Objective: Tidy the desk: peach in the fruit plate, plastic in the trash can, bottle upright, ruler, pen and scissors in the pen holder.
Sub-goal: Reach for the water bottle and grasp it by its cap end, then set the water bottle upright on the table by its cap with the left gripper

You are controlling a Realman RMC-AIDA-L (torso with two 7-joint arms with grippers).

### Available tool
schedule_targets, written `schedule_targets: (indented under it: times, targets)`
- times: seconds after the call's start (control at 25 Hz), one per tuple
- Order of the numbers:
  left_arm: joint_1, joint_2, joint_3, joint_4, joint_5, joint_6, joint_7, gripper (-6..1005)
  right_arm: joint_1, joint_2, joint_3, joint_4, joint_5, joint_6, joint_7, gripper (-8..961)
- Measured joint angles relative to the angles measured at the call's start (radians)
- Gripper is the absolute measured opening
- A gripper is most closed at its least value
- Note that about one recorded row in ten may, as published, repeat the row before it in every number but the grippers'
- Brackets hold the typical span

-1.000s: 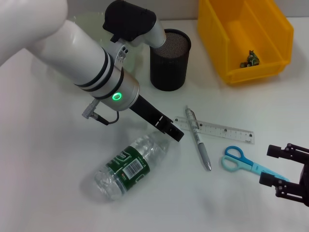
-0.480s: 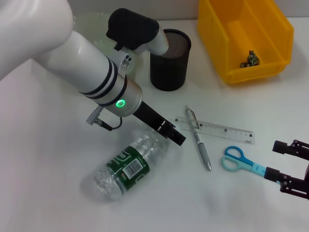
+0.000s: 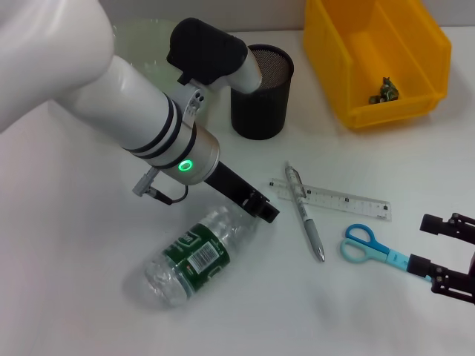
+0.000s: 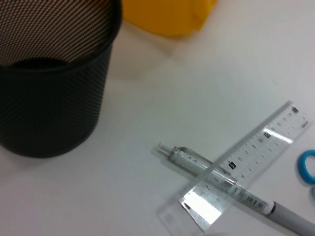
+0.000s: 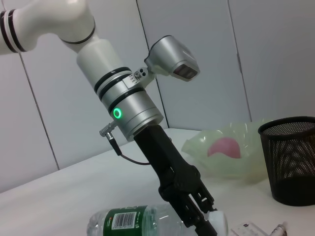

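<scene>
A clear bottle with a green label lies on its side; its white cap points at my left gripper, which is right at the neck. The ruler lies over the pen, both also in the left wrist view: ruler, pen. Blue scissors lie just left of my open right gripper. The black mesh pen holder stands upright. A crumpled plastic piece sits in the yellow trash can. The pink peach rests in the pale green fruit plate.
My left arm's white forearm spans the table's left half and covers most of the fruit plate in the head view. The pen holder and the trash can stand close together at the back.
My left gripper has dropped and shifted slightly toward the bottle's neck. The right gripper has pulled back to the right, away from the scissors.
</scene>
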Motion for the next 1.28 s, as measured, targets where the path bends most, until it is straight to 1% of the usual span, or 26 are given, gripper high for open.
schedule_targets:
  times: [0.2, 0.32, 0.44, 0.48, 0.64, 0.8, 0.92, 1.04, 1.28]
  targets:
    - [0.012, 0.0, 0.013, 0.01, 0.002, -0.005, 0.031, 541, -0.001, 0.0, 0.035, 0.005, -0.002, 0.001, 0.002, 714]
    - [0.038, 0.002, 0.012, 0.054, 0.004, -0.007, 0.047, 441, -0.001, -0.005, 0.051, 0.02, -0.003, -0.004, 0.001, 714]
    - [0.093, 0.006, -0.002, 0.134, 0.005, -0.009, 0.071, 441, -0.001, -0.008, 0.052, 0.026, -0.003, -0.004, 0.0, 714]
    - [0.125, 0.008, -0.016, 0.179, 0.005, -0.009, 0.082, 441, -0.001, -0.008, 0.052, 0.026, -0.003, -0.002, 0.0, 714]
    - [0.244, 0.008, -0.1, 0.324, -0.009, -0.007, 0.156, 442, -0.001, -0.007, 0.052, 0.026, -0.004, -0.003, 0.0, 714]
    - [0.345, 0.008, -0.163, 0.406, -0.076, -0.009, 0.263, 442, -0.001, -0.006, 0.052, 0.026, -0.003, -0.005, -0.001, 714]
    - [0.411, 0.009, -0.213, 0.432, -0.156, -0.009, 0.359, 442, 0.002, -0.004, 0.052, 0.026, -0.001, -0.007, -0.001, 714]
    - [0.458, 0.01, -0.255, 0.436, -0.243, -0.009, 0.441, 443, 0.007, -0.001, 0.051, 0.026, 0.0, -0.009, 0.004, 714]
    - [0.533, 0.011, -0.338, 0.41, -0.425, 0.002, 0.649, 443, 0.017, 0.0, 0.052, 0.026, 0.003, -0.011, 0.008, 714]
